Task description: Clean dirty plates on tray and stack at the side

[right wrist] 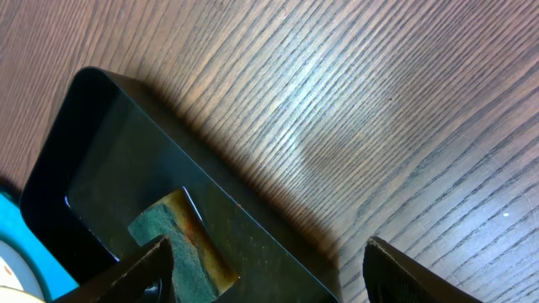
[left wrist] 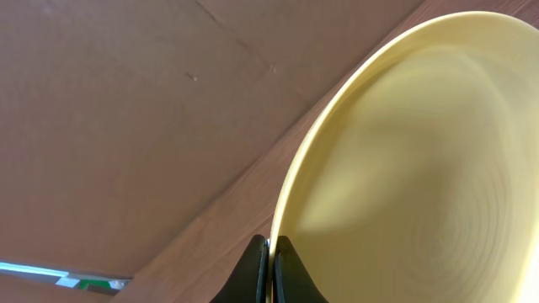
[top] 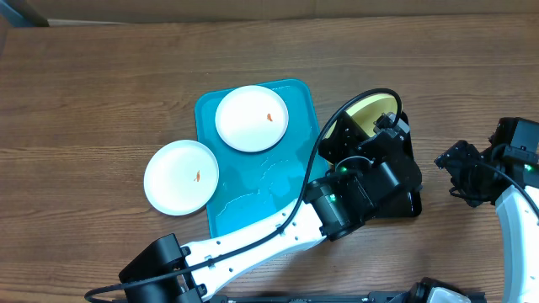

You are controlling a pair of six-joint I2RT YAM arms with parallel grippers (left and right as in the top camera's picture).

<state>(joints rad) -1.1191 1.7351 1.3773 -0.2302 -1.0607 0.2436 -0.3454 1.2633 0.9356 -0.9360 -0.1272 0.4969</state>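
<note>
My left gripper [left wrist: 269, 252] was clenched on the rim of the pale yellow plate [left wrist: 421, 168], its two dark fingers pinching the edge from below. I held the plate tilted up on its edge rather than flat. Judging by the task, that was to tip any scraps off it into the black tray.

From overhead, my left arm reached across the table so that the yellow plate hung above the far end of the black tray [top: 411, 200], just right of the turquoise tray [top: 286, 177].

My right gripper [right wrist: 268, 252] stood wide apart and held nothing. It hovered over the bare wood just beside the black tray, well right of the plate. In that tray lay a green and yellow sponge [right wrist: 181, 240], probably what I would need to pick up next.

One white plate [top: 252, 118] with a small orange smear lay on the turquoise tray's far end. A second smeared white plate [top: 181, 177] sat at the tray's left edge, mostly over the table.
</note>
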